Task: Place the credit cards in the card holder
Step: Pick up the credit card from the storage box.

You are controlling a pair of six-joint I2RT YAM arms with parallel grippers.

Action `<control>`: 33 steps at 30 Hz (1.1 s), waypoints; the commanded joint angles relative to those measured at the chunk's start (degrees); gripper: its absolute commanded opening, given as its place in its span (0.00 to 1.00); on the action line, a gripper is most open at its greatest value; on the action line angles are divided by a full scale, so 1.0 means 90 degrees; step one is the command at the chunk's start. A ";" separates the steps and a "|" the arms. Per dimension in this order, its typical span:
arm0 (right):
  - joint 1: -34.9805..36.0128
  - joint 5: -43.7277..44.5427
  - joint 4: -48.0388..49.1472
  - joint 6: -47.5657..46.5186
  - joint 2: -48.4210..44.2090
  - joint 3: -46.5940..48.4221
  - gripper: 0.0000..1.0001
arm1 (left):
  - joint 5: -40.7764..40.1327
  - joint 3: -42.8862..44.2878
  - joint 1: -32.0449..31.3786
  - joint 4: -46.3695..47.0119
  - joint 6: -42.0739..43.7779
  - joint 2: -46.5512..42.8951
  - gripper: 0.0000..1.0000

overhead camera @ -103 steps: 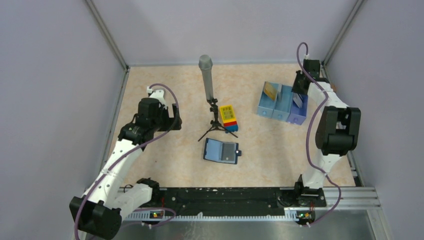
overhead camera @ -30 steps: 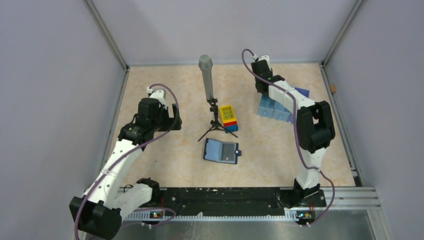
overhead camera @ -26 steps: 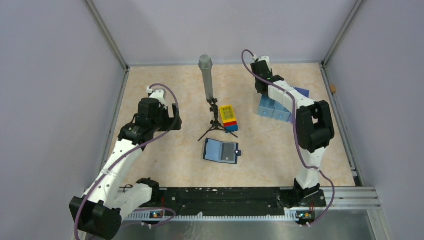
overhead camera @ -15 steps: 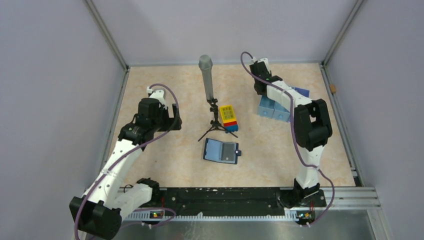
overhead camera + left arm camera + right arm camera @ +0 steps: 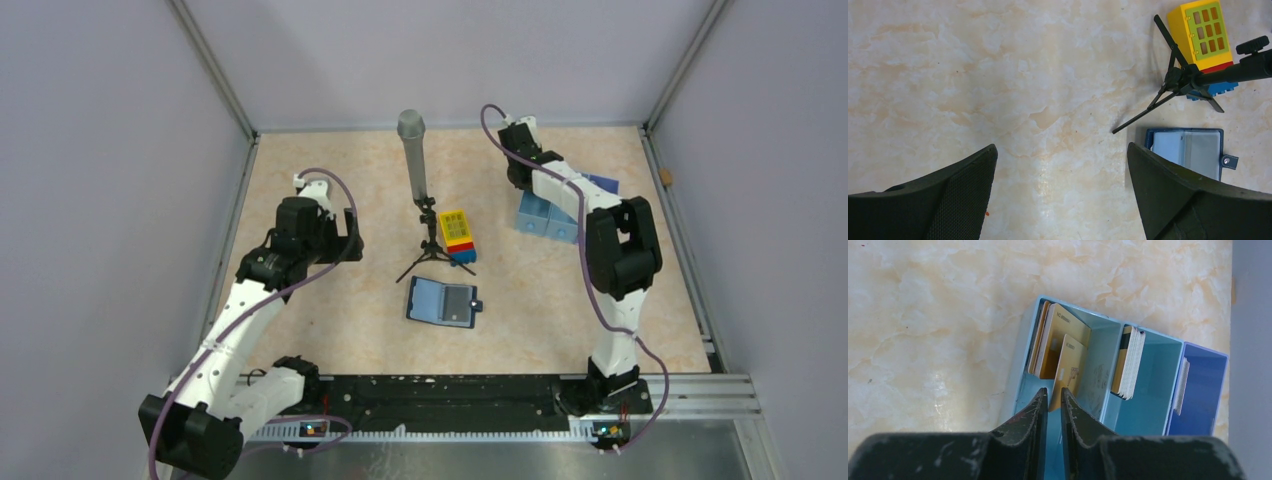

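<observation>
Several credit cards (image 5: 1048, 342), thin gold and tan rectangles, stand on edge in a stack against the outer wall of the end compartment of a pale blue tray (image 5: 1153, 385). One gold card (image 5: 1070, 365) stands apart from that stack, tilted. Its lower edge sits between the fingers of the right hand (image 5: 1053, 392), which are drawn nearly together but do not yet pinch it.

The card holder (image 5: 443, 301) lies open and flat near the middle of the bench (image 5: 330, 310), well apart from the tray. It is navy at the rim and lighter blue inside, one half pale and the other greyish, with a snap tab sticking out of one side.

The bench top is a cream, marbled surface, closed in by plain grey walls (image 5: 100, 200). A grey microphone on a small black tripod (image 5: 413, 150) stands behind the card holder. A yellow-topped toy brick block (image 5: 457, 235) sits just beside the tripod's legs.

The tray has three compartments. The middle one holds a stack of pale cards (image 5: 1130, 360) with a darker one on its outer face. The deeper blue end compartment holds a few pale cards (image 5: 1184, 380) leaning on its wall.

The left hand (image 5: 1062, 147) hangs over bare bench with its fingers spread wide, holding nothing.
</observation>
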 commanded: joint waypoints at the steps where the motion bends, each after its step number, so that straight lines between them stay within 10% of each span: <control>1: 0.0000 0.0241 0.0069 -0.0035 -0.0041 0.0286 0.14 | 0.0032 -0.0050 0.0029 0.0196 0.0022 -0.0125 0.99; 23: -0.0017 0.1236 0.0448 0.0024 0.0401 0.0106 0.08 | 0.0027 -0.0070 0.0031 0.0196 0.0016 -0.0164 0.99; 33: 0.0006 0.0468 0.0587 0.0109 -0.1200 -0.0151 0.00 | 0.0056 -0.0089 0.0027 0.0210 0.0026 -0.0252 0.99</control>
